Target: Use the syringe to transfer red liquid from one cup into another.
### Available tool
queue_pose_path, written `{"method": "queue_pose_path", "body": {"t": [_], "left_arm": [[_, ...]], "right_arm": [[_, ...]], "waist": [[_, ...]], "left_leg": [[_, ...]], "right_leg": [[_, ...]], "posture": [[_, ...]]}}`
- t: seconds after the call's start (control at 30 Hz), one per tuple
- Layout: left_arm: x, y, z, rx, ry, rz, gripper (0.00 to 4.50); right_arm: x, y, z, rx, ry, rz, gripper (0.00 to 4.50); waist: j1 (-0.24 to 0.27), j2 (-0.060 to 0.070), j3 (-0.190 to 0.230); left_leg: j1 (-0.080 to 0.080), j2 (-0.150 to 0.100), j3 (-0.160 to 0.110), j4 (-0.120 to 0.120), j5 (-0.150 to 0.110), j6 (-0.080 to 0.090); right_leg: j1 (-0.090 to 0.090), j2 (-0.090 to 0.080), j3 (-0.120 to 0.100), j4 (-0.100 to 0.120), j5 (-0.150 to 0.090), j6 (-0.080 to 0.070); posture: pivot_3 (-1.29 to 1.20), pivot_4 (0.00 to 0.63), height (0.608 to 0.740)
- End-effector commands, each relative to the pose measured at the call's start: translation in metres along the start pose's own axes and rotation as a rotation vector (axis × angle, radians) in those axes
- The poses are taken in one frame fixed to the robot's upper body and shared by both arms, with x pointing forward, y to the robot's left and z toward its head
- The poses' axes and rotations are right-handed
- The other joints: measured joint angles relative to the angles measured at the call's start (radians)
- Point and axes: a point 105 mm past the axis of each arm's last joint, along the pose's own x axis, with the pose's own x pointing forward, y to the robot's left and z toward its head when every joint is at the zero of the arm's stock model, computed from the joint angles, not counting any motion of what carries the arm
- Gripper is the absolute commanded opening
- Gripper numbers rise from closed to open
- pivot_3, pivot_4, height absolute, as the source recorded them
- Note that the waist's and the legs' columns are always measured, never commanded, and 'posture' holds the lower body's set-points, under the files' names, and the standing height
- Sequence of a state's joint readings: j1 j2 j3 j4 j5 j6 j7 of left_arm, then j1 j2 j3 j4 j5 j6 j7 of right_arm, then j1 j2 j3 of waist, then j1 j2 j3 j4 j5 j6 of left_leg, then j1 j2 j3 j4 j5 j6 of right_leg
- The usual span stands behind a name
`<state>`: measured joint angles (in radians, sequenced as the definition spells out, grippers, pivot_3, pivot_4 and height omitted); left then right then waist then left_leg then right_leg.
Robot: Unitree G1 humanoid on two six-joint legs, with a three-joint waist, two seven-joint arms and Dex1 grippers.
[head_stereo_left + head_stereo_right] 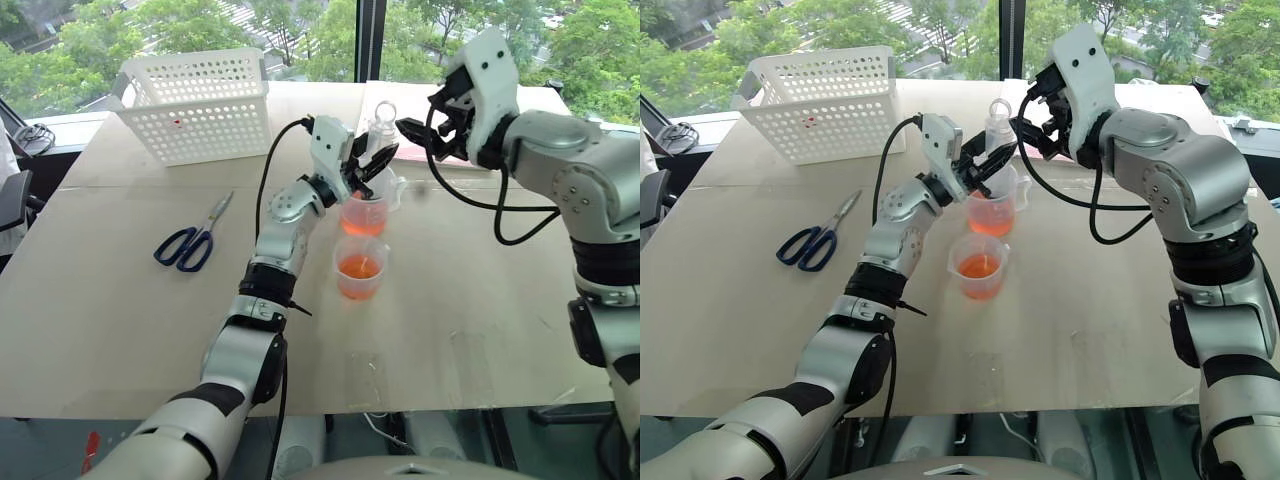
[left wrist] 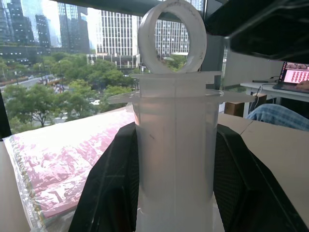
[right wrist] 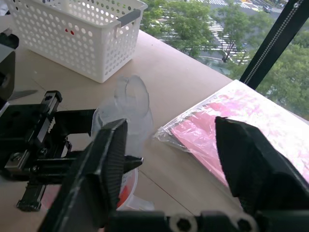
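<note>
The syringe point(image 1: 380, 132), a clear tube with a ring-shaped plunger top, stands upright over the far cup point(image 1: 366, 214). My left gripper point(image 1: 372, 168) is shut on its barrel; in the left wrist view the syringe point(image 2: 176, 145) sits between both black fingers point(image 2: 111, 188). Red liquid point(image 1: 363, 224) fills the far cup's lower part. More red liquid point(image 1: 359, 267) lies in the near cup point(image 1: 360, 285), just in front. My right gripper point(image 3: 171, 123) is open, level with the syringe's top ring point(image 3: 130, 99) and close beside it, not touching.
A white perforated basket point(image 1: 200, 100) stands at the table's back left. Blue-handled scissors point(image 1: 190, 240) lie left of the cups. A pink packet in clear plastic point(image 3: 251, 125) lies at the back by the window. The table's front edge point(image 1: 400, 410) is near.
</note>
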<state>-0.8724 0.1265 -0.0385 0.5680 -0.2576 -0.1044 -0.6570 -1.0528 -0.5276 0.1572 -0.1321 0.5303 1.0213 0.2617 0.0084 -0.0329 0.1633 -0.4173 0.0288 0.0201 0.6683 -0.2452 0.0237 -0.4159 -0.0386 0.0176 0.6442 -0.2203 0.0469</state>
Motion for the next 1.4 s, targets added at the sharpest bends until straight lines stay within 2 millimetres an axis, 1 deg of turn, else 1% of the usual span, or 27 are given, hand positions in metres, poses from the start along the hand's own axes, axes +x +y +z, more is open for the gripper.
{"method": "queue_pose_path", "body": {"t": [0.03,0.13,0.17,0.2,0.23,0.3,0.33,0.37,0.4,0.5,0.67,0.77,1.03,1.17,1.4], "left_arm": [[0.002,-0.003,0.006,0.025,-0.026,0.002,1.42],[0.002,-0.005,0.006,0.04,-0.027,-0.004,1.42],[0.003,-0.006,0.006,0.046,-0.028,-0.006,1.42],[0.003,-0.007,0.006,0.047,-0.029,-0.006,1.42],[0.003,-0.007,0.006,0.045,-0.03,-0.005,1.42],[0.003,-0.007,0.006,0.042,-0.029,-0.003,1.42],[0.003,-0.008,0.006,0.045,-0.028,-0.007,1.42],[0.002,-0.008,0.005,0.044,-0.026,-0.007,1.42],[0.002,-0.008,0.004,0.043,-0.023,-0.006,1.42],[0.001,-0.01,0.002,0.037,-0.017,-0.01,1.42],[-0.002,-0.011,-0.006,0.005,0.01,-0.011,1.42],[-0.005,-0.011,-0.011,-0.006,0.032,-0.011,1.42],[-0.006,-0.013,-0.012,-0.036,0.042,-0.021,1.42],[-0.007,-0.016,-0.015,-0.039,0.058,-0.038,1.42],[-0.009,-0.017,-0.017,-0.037,0.074,-0.048,1.42]], "right_arm": [[0.002,0.0,0.019,-0.025,-0.058,-0.017,3.23],[0.005,0.001,0.019,-0.018,-0.055,-0.017,3.23],[0.007,0.001,0.018,-0.017,-0.051,-0.023,2.81],[0.008,0.0,0.017,-0.018,-0.048,-0.031,2.68],[0.01,-0.001,0.016,-0.021,-0.044,-0.041,2.29],[0.011,-0.002,0.015,-0.03,-0.04,-0.049,1.26],[0.012,-0.002,0.015,-0.033,-0.04,-0.051,0.87],[0.013,-0.001,0.015,-0.04,-0.04,-0.052,0.35],[0.013,-0.001,0.016,-0.047,-0.042,-0.051,0.05],[0.014,0.001,0.02,-0.057,-0.053,-0.044,0.05],[0.015,0.004,0.038,-0.079,-0.105,-0.039,0.05],[0.015,0.004,0.045,-0.094,-0.125,-0.039,0.05],[0.014,0.004,0.055,-0.104,-0.152,-0.034,0.05],[0.012,0.001,0.066,-0.11,-0.18,-0.047,0.05],[0.012,0.0,0.071,-0.114,-0.194,-0.048,0.05]], "waist": [[0.001,0.0,0.0],[0.003,0.0,0.0],[0.003,0.0,0.0],[0.003,0.0,0.0],[0.003,0.0,0.0],[0.003,0.001,0.0],[0.003,0.001,-0.001],[0.004,0.001,0.0],[0.005,0.001,-0.001],[0.004,0.001,-0.001],[0.0,0.001,-0.001],[-0.003,0.001,-0.001],[-0.011,0.001,0.0],[-0.018,0.001,0.0],[-0.02,0.001,0.0]], "left_leg": [[0.0,0.0,0.0,0.0,0.0,0.0],[0.0,0.0,0.0,0.0,0.0,0.0],[0.0,0.0,0.0,0.0,0.0,0.0],[0.0,0.0,0.0,0.0,0.0,0.0],[0.0,0.0,0.0,0.0,0.0,0.0],[0.0,0.0,0.0,0.0,0.0,0.0],[0.0,0.0,0.0,0.0,0.0,0.0],[0.0,0.0,0.0,0.0,0.0,0.0],[0.0,0.0,0.0,0.0,0.0,0.0],[0.0,0.0,0.0,0.0,0.0,0.0],[0.0,0.0,-0.001,0.0,0.0,0.0],[0.0,0.0,-0.001,0.0,0.0,0.0],[0.0,0.0,-0.001,0.0,0.0,0.0],[0.0,0.0,-0.001,0.0,0.0,0.0],[0.0,0.0,-0.001,-0.001,0.0,0.0]], "right_leg": [[0.0,0.0,0.0,0.0,0.0,0.0],[0.0,0.0,0.0,0.0,0.0,0.0],[0.0,0.0,0.0,0.0,0.0,0.0],[0.0,0.0,0.0,0.0,0.0,0.0],[0.0,0.0,0.0,0.0,0.0,0.0],[0.0,0.0,-0.001,0.001,0.0,0.0],[0.0,0.0,-0.001,0.001,0.0,0.0],[0.0,0.0,-0.001,0.001,0.0,0.0],[0.0,0.0,-0.001,0.001,0.0,0.0],[0.0,0.0,-0.001,0.001,0.0,0.0],[0.0,0.0,-0.001,0.001,0.0,0.0],[0.0,0.0,-0.001,0.001,0.0,0.0],[0.0,0.0,-0.001,0.0,0.0,0.0],[0.0,0.0,-0.001,0.001,0.0,0.0],[0.0,0.0,-0.001,0.0,0.0,0.0]], "posture": [[0.0,0.15,0.74],[0.0,0.15,0.74],[0.0,0.15,0.74],[0.0,0.15,0.74],[0.0,0.15,0.74],[0.0,0.15,0.74],[0.0,0.15,0.74],[0.0,0.15,0.74],[0.0,0.15,0.74],[0.0,0.15,0.74],[0.0,0.15,0.74],[0.0,0.15,0.74],[0.0,0.15,0.74],[0.0,0.15,0.74],[0.0,0.15,0.74]]}}
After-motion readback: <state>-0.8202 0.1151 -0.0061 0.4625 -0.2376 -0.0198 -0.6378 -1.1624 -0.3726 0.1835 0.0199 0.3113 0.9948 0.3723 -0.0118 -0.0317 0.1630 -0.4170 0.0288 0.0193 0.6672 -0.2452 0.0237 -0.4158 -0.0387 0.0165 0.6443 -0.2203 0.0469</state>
